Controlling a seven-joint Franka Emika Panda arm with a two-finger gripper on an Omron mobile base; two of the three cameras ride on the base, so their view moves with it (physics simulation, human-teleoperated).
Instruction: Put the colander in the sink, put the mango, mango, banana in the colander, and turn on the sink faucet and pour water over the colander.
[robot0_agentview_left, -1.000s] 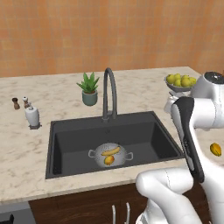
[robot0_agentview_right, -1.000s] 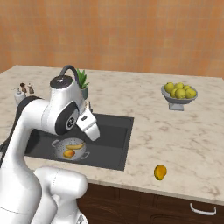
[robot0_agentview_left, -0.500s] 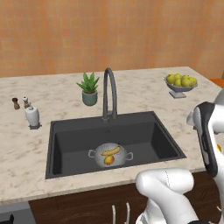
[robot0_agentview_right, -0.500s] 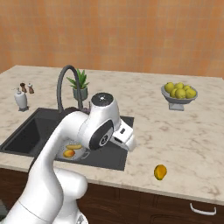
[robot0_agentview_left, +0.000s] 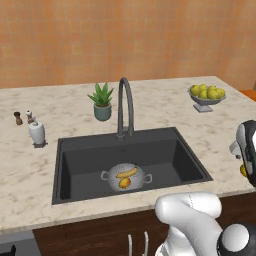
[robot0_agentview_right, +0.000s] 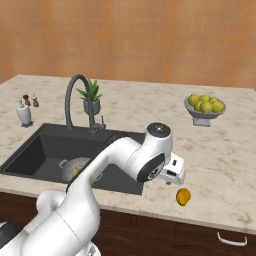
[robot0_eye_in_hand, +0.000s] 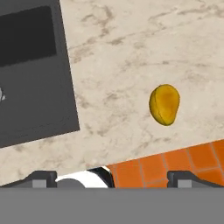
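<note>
The silver colander (robot0_agentview_left: 125, 177) sits on the floor of the dark sink (robot0_agentview_left: 165, 150), and it holds the yellow banana (robot0_agentview_left: 126, 173) and one orange mango (robot0_agentview_left: 124, 183). Behind the basin rises the dark gooseneck sink faucet (robot0_agentview_left: 125, 102). A second mango (robot0_agentview_right: 183, 196) lies on the marble counter right of the sink, near the front edge. My gripper (robot0_agentview_right: 172, 175) hovers just above and left of it. In the hand view this mango (robot0_eye_in_hand: 164, 104) lies ahead and right of centre, and the gripper (robot0_eye_in_hand: 112, 177) is open with nothing between its fingertips (robot0_eye_in_hand: 41, 177).
A grey footed bowl of yellow-green fruit (robot0_agentview_right: 204, 107) stands at the back right of the counter. A potted plant (robot0_agentview_left: 102, 101) is beside the faucet, a white dispenser (robot0_agentview_left: 36, 133) and small shakers (robot0_agentview_left: 23, 117) are at the left. The counter's front edge (robot0_eye_in_hand: 131, 159) is close, with orange floor below.
The arm has swung from over the sink to the right, out over the counter by the loose mango. The gripper stays open. Colander, banana and the mango inside have not moved.
</note>
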